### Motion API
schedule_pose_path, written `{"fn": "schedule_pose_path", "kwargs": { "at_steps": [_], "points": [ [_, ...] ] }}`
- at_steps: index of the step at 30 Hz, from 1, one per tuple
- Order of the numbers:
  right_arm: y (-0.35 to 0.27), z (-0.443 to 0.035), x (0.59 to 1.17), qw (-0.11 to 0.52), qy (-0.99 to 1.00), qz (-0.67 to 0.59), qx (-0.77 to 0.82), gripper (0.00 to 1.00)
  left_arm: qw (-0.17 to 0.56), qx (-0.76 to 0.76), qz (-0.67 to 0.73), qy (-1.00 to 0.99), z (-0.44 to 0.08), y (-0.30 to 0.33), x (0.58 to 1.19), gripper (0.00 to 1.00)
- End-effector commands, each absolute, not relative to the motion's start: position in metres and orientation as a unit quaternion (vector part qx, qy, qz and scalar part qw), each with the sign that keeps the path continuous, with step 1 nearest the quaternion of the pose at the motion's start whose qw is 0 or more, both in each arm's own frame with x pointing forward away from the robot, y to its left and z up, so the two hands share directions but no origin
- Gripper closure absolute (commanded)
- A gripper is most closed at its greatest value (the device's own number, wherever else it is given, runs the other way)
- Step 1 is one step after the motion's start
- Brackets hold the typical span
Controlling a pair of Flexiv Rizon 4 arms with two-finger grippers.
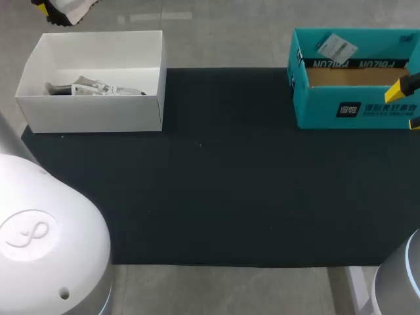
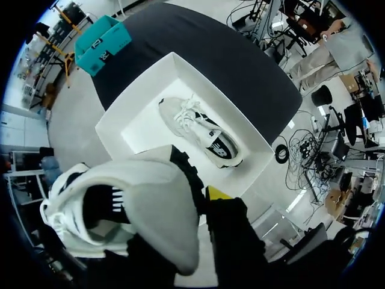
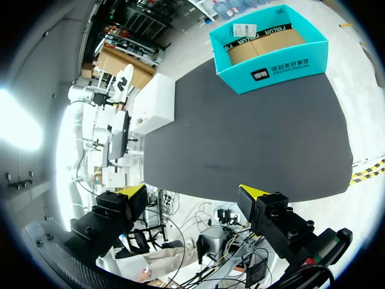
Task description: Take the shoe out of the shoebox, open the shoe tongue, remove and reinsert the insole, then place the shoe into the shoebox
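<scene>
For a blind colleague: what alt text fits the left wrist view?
The left gripper holds a white shoe close up, above a white shoebox where a second shoe lies. A teal box sits at the black mat's far end.

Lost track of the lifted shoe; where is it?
The lifted shoe is at the head view's far left, beyond the white shoebox, where a second shoe lies; the left wrist view shows it raised clear of that box.

At the mat's (image 1: pixel 216 197) far-left corner you have the shoebox (image 1: pixel 92 115), a shoe (image 1: pixel 98 88) inside; at its far-right corner, the second box (image 1: pixel 354 111). Beyond the far-left corner hangs a second shoe (image 2: pixel 144 205).
</scene>
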State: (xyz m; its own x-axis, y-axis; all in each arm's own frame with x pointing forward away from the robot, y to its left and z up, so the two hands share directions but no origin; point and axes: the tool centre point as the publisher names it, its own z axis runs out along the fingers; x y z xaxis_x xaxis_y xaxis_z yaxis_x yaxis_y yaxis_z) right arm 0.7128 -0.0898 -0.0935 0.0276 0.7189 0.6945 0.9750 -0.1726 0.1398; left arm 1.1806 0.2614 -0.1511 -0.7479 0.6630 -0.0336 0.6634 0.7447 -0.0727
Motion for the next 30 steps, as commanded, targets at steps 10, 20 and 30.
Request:
{"fn": "schedule_pose_path", "kwargs": {
  "at_steps": [10, 20, 30],
  "points": [
    [-0.09, -0.094, 0.715, 0.194, -0.614, -0.33, -0.69, 0.0, 0.046, 0.534, -0.149, 0.831, -0.15, 0.269, 1.191, 1.0],
    [-0.09, -0.094, 0.715, 0.194, -0.614, -0.33, -0.69, 0.0, 0.039, 0.574, -0.122, 0.809, -0.148, 0.268, 1.195, 1.0],
    [-0.09, -0.094, 0.715, 0.194, -0.614, -0.33, -0.69, 0.0, 0.039, 0.574, -0.122, 0.809, -0.148, 0.268, 1.195, 1.0]
  ]
}}
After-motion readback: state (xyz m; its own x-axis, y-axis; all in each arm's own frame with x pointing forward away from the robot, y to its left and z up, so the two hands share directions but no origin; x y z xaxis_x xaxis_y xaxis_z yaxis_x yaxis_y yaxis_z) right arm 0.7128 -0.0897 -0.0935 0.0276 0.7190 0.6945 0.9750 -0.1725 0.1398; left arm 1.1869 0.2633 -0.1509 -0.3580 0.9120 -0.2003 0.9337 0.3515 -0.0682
